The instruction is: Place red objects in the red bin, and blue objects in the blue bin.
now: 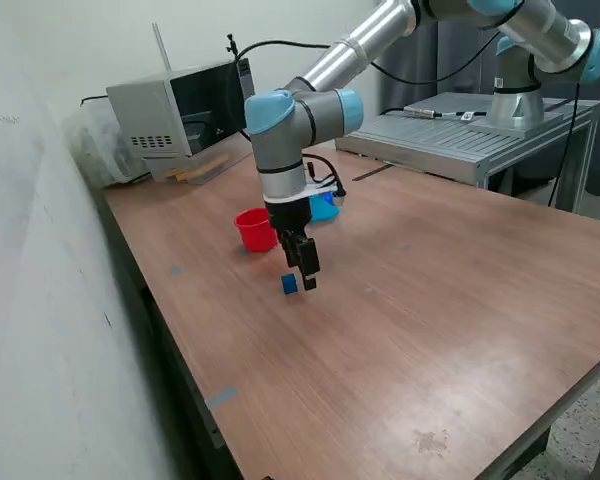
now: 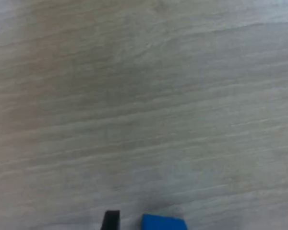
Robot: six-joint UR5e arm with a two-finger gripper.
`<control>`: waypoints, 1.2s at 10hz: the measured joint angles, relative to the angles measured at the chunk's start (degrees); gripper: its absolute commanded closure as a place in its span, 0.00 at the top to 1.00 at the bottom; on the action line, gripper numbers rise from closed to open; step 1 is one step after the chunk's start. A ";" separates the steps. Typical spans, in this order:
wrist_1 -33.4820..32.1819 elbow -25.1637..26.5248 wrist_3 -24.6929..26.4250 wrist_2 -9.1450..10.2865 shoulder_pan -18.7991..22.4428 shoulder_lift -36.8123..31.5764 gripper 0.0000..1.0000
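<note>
Hand (image 1: 306, 280): spread wide, gripping nothing, low over the tabletop (image 1: 430, 330). Blue cube (image 1: 289, 284): mid-tabletop, between the fingers, nearer one. Risk: off-centre closing may knock it aside.

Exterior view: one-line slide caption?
UR5e gripper lowered beside a blue cube on the wooden table, red cup behind.

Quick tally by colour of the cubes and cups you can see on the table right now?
Blue cube: 1
Red cup: 1
Light blue cup: 1, partly hidden behind the arm
Red cubes: 0 in view
Total: 3
</note>
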 measured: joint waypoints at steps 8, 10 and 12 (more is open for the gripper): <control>-0.18 -2.21 -1.55 -0.15 -0.23 1.46 1.00; -0.19 -2.40 -1.64 -0.15 -0.46 1.77 1.00; -0.18 -2.71 -1.84 -0.16 -0.62 2.26 1.00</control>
